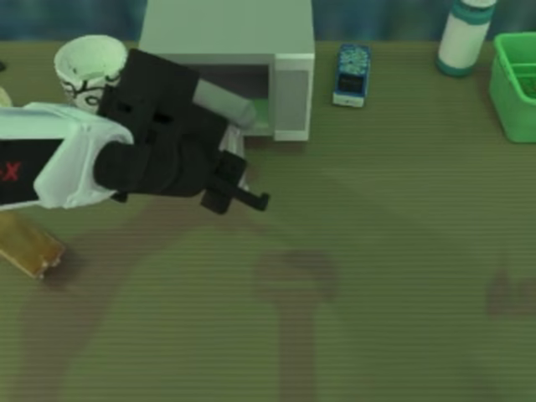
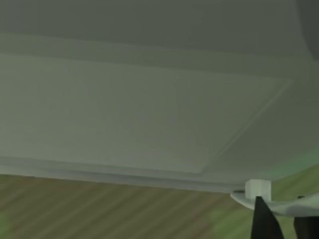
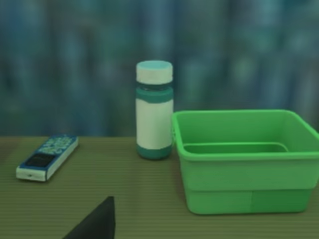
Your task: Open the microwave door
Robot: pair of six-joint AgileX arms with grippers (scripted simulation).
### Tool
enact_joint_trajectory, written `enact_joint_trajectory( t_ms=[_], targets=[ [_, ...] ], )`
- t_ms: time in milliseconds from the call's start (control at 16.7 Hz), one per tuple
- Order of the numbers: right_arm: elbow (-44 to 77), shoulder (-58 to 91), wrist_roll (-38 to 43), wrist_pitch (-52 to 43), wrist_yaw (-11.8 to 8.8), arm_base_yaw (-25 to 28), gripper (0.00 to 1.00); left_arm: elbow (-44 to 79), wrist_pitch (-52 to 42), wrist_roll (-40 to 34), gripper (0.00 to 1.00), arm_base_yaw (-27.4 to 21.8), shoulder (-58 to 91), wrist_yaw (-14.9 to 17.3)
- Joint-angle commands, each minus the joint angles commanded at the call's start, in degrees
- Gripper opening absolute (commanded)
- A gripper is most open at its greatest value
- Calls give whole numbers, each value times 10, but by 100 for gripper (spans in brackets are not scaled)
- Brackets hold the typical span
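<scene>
Setting: olive table (image 1: 394,251) in front of a blurred blue backdrop.
Microwave: the microwave (image 1: 226,33) stands directly behind the left claw (image 1: 241,188), at the table's back edge. Its control strip lies behind the claw and to its right.
Door: the door (image 1: 236,152) shows in the top view only as a pale sliver, edge-on, touching or just behind the claw. The cavity behind it is exposed, so the door looks already swung well out from the front. Its long axis stands upright and the leaf points from the oven toward the claw.
Left wrist view: a broad pale panel fills the frame close above the claw. A small white stub sits at the claw's tip, probably the handle's mount.
Left claw: pressed up against the door's free edge. Whether it is clamped on the handle or loose cannot be told.
Key relation: the hinge seems to lie to the claw's left, under the arm. Any further opening would be an arc away from the oven and leftward.
Nearer arm: the left, already at the door.
Right claw (image 3: 97,226): parked out of the top view, well off to the right. Grip cannot be told.
Around: a cup (image 1: 88,67) behind and left of the left claw, a wood block (image 1: 29,247) to its left and nearer the table's front. A remote (image 1: 352,75), a bottle (image 1: 465,38) and a green bin (image 1: 502,92) lie to its right.
</scene>
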Motion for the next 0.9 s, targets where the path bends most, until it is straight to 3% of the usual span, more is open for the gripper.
enact_joint_trajectory(
  t_ms=[300, 900],
  targets=[
    [0, 0, 0, 0, 0, 0, 100, -8, -1, 25, 0, 13, -9, 15],
    [0, 0, 0, 0, 0, 0, 100, -8, -1, 25, 0, 13, -9, 15]
  ],
)
